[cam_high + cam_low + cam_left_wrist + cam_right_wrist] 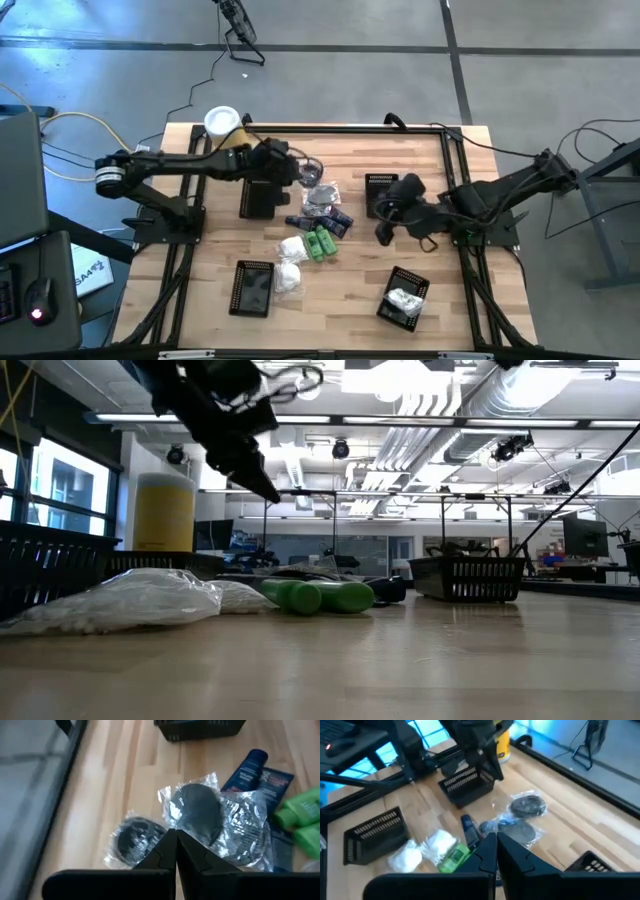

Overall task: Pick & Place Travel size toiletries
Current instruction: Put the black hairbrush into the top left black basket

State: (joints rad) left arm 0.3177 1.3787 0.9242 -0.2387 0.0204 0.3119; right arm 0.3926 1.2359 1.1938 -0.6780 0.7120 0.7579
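High view: the silvery-clear packets lie just behind the dark blue tubes. The left pincer and right pincer are pressed together, empty.

Left wrist view: the packets' crinkly film looks light and slippery; a pinch at the sealed edge is judged best.

bottles: green | tubes: dark blue | packets: white | baskets: black mesh | canister: yellow, white lid | worktop: pale wood

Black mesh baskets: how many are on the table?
4. One basket is under the left arm, one is by the right gripper, one is at the front left, and one at the front right holds a white packet.
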